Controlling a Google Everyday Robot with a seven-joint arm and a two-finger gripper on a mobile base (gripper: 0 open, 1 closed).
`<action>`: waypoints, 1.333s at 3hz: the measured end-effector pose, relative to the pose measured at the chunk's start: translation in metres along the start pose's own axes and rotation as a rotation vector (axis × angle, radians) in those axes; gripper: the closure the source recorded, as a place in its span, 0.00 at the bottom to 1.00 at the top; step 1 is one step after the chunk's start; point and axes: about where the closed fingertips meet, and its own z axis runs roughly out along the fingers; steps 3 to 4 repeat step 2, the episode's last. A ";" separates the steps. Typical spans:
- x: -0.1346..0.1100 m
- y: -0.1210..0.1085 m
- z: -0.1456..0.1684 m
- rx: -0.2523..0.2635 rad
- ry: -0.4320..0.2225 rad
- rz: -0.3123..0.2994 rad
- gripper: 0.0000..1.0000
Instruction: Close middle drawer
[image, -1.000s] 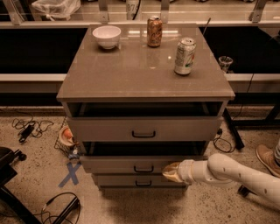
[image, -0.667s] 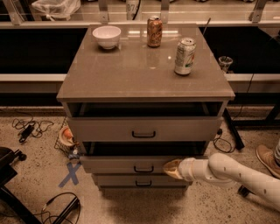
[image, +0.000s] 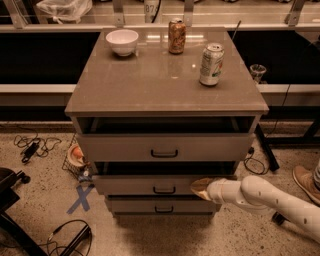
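Observation:
The middle drawer (image: 150, 185) is the second of the grey-beige cabinet's three, with a flat front and a small dark centre handle (image: 164, 190). It stands pulled out a little, with a dark gap above its front. My gripper (image: 200, 187) comes in from the right on a white arm (image: 270, 197), and its tan tip rests against the right part of the middle drawer's front. The top drawer (image: 165, 146) above it also stands slightly open. The lowest drawer (image: 162, 205) sits below.
On the cabinet top (image: 150, 85) stand a white bowl (image: 122, 41), an orange can (image: 176, 35) and a green-white can (image: 211, 64). Cables (image: 32, 146) and a blue tape cross (image: 80, 198) lie on the floor at left. A shoe (image: 306, 182) shows at right.
The gripper has shifted slightly to the right along the middle drawer's front. The drawer has been pushed in a little.

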 end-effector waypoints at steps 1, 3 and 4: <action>0.004 -0.022 0.019 0.048 -0.005 0.008 1.00; 0.004 -0.022 0.019 0.048 -0.005 0.008 1.00; 0.004 -0.022 0.019 0.048 -0.005 0.008 1.00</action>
